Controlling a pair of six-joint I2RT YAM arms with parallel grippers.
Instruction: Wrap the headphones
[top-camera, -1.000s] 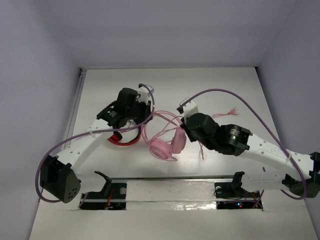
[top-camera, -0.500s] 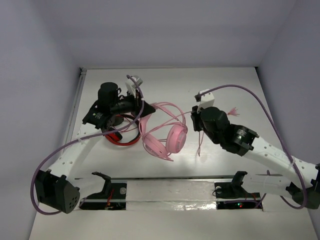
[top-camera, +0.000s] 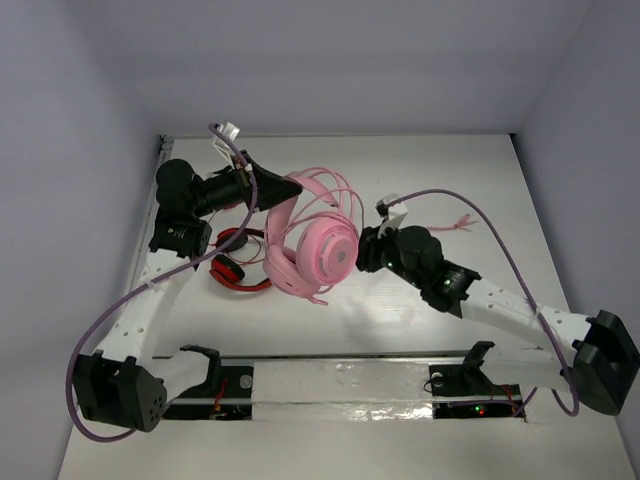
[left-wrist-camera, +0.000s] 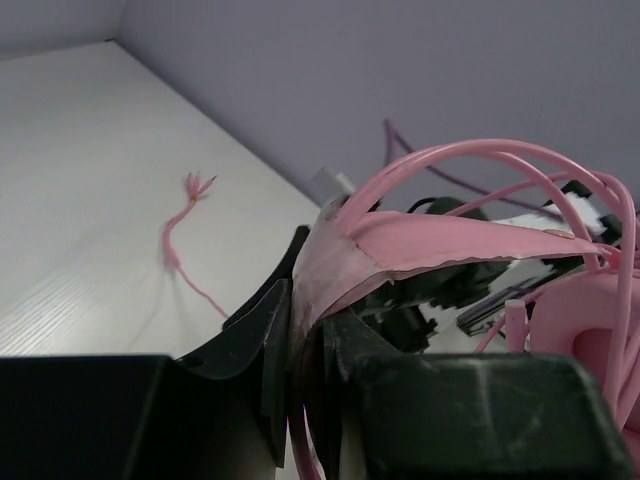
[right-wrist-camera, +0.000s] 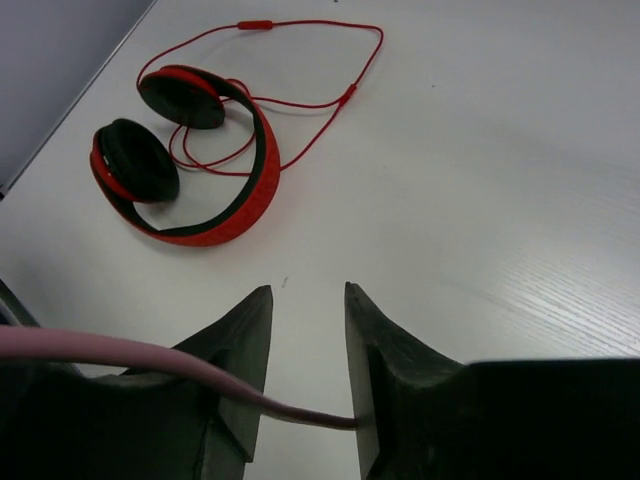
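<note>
My left gripper (top-camera: 268, 187) is shut on the pink strap of the pale pink headphones (top-camera: 312, 250) and holds them up off the table, ear cups hanging to the right. In the left wrist view my left gripper (left-wrist-camera: 305, 305) pinches the strap (left-wrist-camera: 420, 245), with the wire headband (left-wrist-camera: 480, 155) arching above. My right gripper (top-camera: 366, 256) is just right of the ear cups. In the right wrist view my right gripper (right-wrist-camera: 305, 292) is open, and the thin pink cable (right-wrist-camera: 150, 355) crosses the gap and touches the right finger. The cable's frayed end (top-camera: 461, 222) lies on the table.
Red-and-black headphones (top-camera: 240, 268) with a red cable lie on the table under my left arm; they also show in the right wrist view (right-wrist-camera: 190, 160). A rail (top-camera: 350, 355) runs along the near edge. Walls enclose the table at the back and sides.
My left gripper has lifted the pink headphones up. My right gripper has moved left and down to the ear cups, and the cable now lies between its fingers.
</note>
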